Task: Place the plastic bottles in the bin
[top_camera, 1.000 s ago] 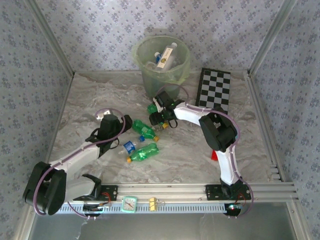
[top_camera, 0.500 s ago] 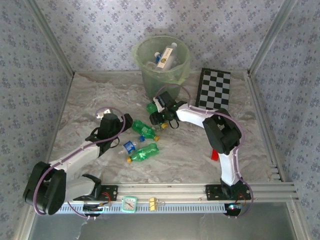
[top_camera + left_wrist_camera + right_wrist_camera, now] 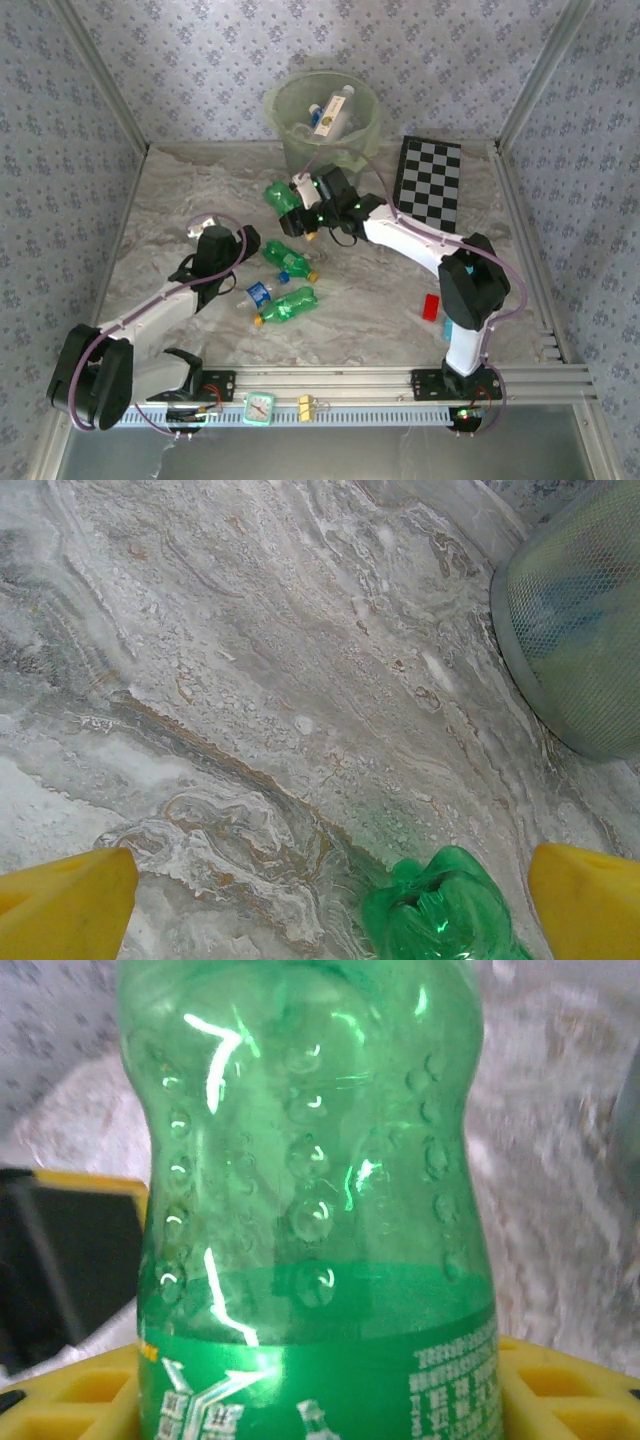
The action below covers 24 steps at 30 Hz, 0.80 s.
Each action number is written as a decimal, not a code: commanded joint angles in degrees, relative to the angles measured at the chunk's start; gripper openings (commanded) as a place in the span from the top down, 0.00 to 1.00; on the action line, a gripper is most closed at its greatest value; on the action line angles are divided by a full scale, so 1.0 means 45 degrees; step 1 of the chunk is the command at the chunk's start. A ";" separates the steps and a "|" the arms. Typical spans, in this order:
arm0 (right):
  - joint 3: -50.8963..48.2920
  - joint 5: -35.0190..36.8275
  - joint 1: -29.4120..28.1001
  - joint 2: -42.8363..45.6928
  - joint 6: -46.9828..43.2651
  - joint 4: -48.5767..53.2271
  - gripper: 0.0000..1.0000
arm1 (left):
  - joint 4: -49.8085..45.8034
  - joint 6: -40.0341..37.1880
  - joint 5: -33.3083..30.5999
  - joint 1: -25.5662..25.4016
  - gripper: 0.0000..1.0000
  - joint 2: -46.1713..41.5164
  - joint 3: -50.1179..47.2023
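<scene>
Lifted off the desk (image 3: 380,290) since a second ago, one green bottle (image 3: 283,194) hangs clamped in the right fingers (image 3: 560,1390) just beside the bin (image 3: 290,150), which already holds several bottles. Two more green bottles (image 3: 290,260) and a small clear bottle (image 3: 257,293) lie on the desk. The left fingers (image 3: 60,900) are spread wide, empty, near one of them.

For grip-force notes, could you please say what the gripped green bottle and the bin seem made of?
The green bottle looks like thin, glossy, see-through plastic: sharp highlights, moulded dimples. The bin is probably fine metal mesh with a thin pale green plastic liner: shapes show through its wall.
</scene>
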<state>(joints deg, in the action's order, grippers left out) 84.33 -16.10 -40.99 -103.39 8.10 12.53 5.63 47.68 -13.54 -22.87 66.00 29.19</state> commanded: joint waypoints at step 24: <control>0.8848 0.3079 0.1784 -0.3136 0.0023 0.1030 0.49 | -0.0469 0.0014 -0.0184 0.0277 0.00 -0.1407 -0.0499</control>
<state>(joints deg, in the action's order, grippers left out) 120.33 -4.97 -33.65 -113.99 6.81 15.18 4.47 47.90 -13.54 -22.06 61.49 27.38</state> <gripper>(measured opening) 0.613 0.997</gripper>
